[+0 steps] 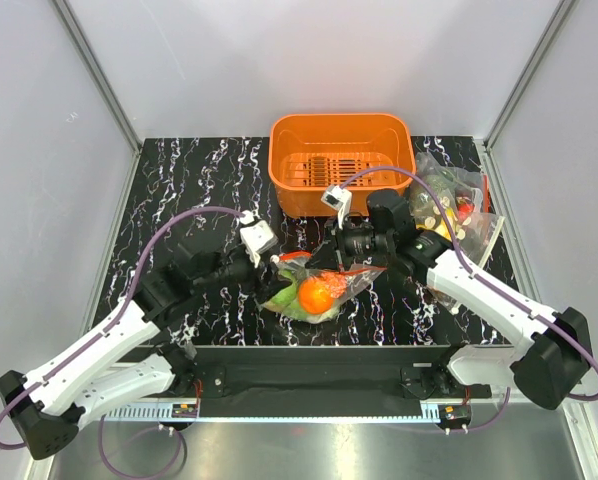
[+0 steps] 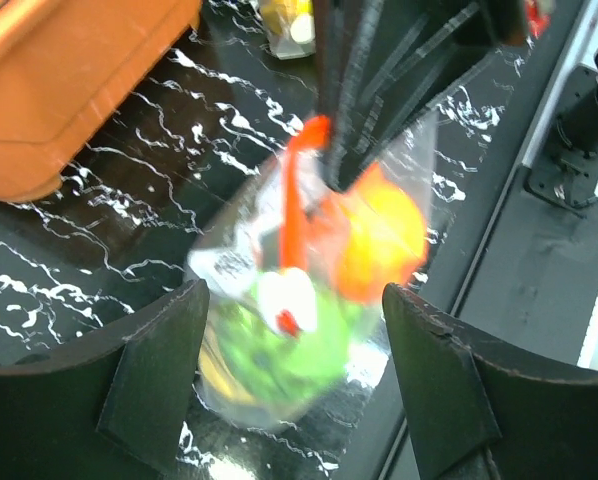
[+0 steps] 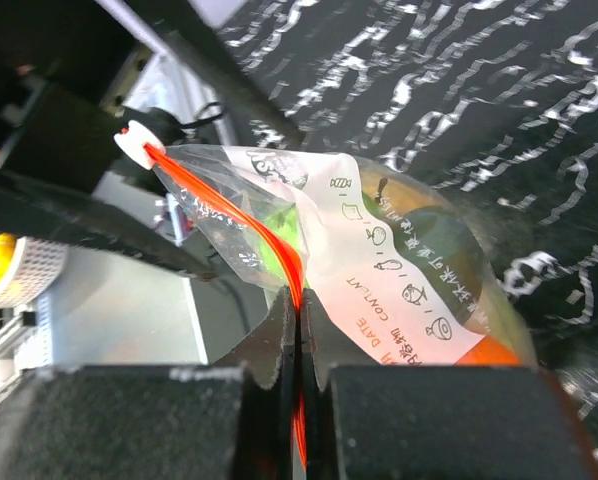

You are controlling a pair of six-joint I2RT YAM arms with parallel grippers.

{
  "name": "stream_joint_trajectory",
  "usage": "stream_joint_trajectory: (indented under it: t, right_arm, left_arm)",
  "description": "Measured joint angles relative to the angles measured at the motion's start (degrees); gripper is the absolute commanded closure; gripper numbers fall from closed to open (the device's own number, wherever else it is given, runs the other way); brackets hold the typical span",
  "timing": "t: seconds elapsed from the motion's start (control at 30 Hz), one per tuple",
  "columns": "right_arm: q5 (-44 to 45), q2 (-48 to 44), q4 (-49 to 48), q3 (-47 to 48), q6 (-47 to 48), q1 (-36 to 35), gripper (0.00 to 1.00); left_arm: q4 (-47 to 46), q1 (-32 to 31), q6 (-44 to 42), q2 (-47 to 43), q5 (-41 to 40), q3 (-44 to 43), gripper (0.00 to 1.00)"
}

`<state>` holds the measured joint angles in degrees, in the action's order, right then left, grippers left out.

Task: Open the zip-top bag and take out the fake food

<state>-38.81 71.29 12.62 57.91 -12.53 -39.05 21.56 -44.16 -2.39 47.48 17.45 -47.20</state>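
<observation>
The zip-top bag (image 1: 317, 287) hangs over the table's front middle, clear plastic with a red-orange zip strip (image 3: 241, 226). Inside show an orange fruit (image 1: 316, 295) and green pieces (image 1: 284, 300); a yellow piece shows too. My right gripper (image 1: 331, 259) is shut on the zip strip, the strip pinched between its fingertips (image 3: 300, 320). A white slider (image 3: 136, 139) sits at the strip's far end. My left gripper (image 1: 267, 262) is open, its fingers (image 2: 164, 370) either side of the bag (image 2: 309, 290) and apart from it. The bag is blurred in the left wrist view.
An orange basket (image 1: 341, 161) stands at the back middle, also at the top left of the left wrist view (image 2: 69, 80). Other clear bags with yellow pieces (image 1: 447, 205) lie at the back right. The table's front edge and metal rail (image 1: 329, 360) are just below the bag.
</observation>
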Motion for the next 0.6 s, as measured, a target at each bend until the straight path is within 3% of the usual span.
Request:
stream_joint_trajectory:
  t: [0.1,0.2,0.27,0.33,0.47,0.6]
  right_arm:
    - [-1.9,-0.2,-1.3,-0.6,-1.1,0.0,1.00]
    - [-3.3,-0.3,-2.1,-1.0,-1.7,0.0,1.00]
    - [-4.0,-0.3,-2.1,-1.2,-1.9,0.0,1.00]
    - [-4.2,-0.5,-2.2,-1.4,-2.0,0.0,1.00]
    - [-4.2,-1.3,-2.2,-2.1,-2.1,0.1,1.00]
    - [-4.2,-2.5,-2.4,-2.4,-2.4,0.2,1.00]
  left_arm:
    - [-2.3,0.0,0.9,0.0,-0.6,0.2,0.27]
    - [-6.1,0.0,2.6,0.0,-0.5,1.7,0.47]
    - [-8.0,0.0,3.7,0.0,-0.2,3.1,0.54]
    - [-8.8,0.0,4.4,0.0,0.1,4.0,0.53]
    - [-8.9,0.0,5.5,-0.3,0.9,4.6,0.39]
    - [-10.1,0.0,7.0,-2.1,2.1,6.3,0.37]
